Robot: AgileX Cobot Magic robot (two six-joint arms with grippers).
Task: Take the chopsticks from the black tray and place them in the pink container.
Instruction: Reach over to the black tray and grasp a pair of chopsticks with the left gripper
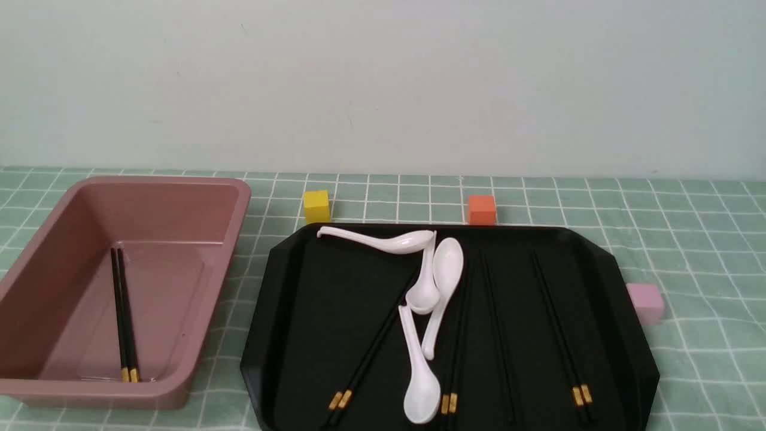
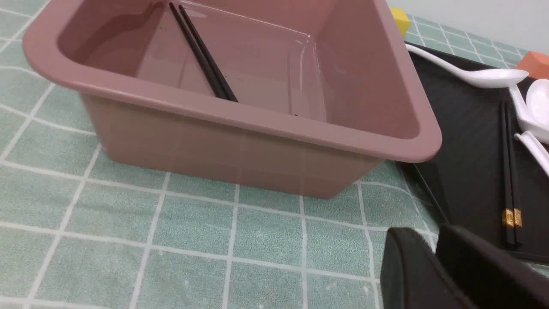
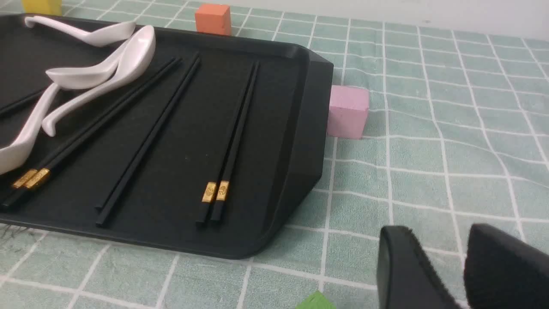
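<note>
Lower right of the black tray [image 1: 287,335], chopsticks [image 1: 559,335] lie lengthwise, nearest the empty, slightly parted right claw [image 3: 463,266].

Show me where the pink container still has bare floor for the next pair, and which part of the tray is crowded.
The pink container holds one pair of chopsticks along its left side; the floor to their right is bare. The black tray is mostly bare on its left third; its middle is crowded with white soup spoons overlapping chopsticks.

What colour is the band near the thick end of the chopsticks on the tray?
Gold, on black chopsticks. The band shows best in the right wrist view.
</note>
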